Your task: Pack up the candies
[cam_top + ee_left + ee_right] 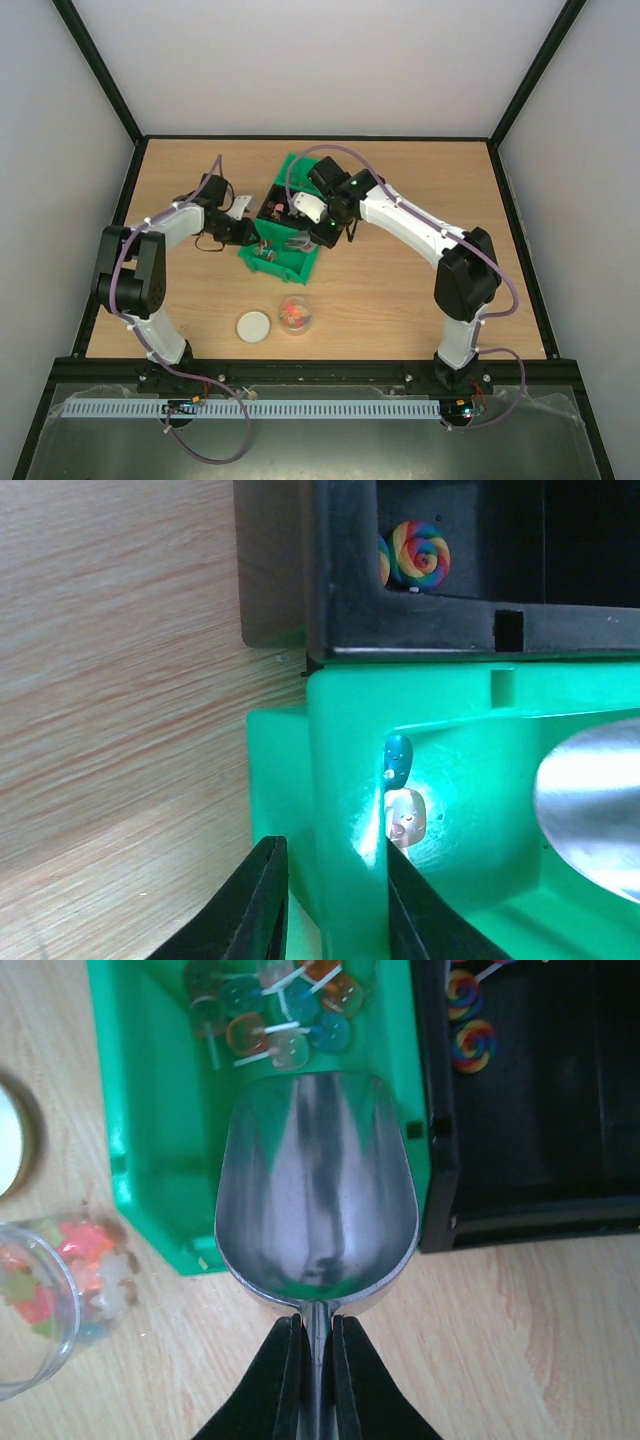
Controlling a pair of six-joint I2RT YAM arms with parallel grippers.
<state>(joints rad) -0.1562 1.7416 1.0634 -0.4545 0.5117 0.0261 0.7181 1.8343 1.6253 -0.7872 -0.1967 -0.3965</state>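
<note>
Small mixed-colour candies (272,1012) on thin sticks lie at the far end of the green bin (150,1160). More candies (85,1265) sit in the clear jar (40,1355). My right gripper (316,1325) is shut on the handle of the empty metal scoop (315,1190), whose bowl hangs over the green bin's near end. In the top view the right gripper (318,232) is at the bin's right side. My left gripper (328,855) is closed on the green bin's wall (345,780), one finger outside and one inside. Two candies (402,800) lie by the inner finger.
A black bin (530,1100) holding rainbow swirl lollipops (472,1045) stands against the green bin. The open jar (295,315) and its white lid (254,326) stand on the wooden table in front of the bins, between the arms.
</note>
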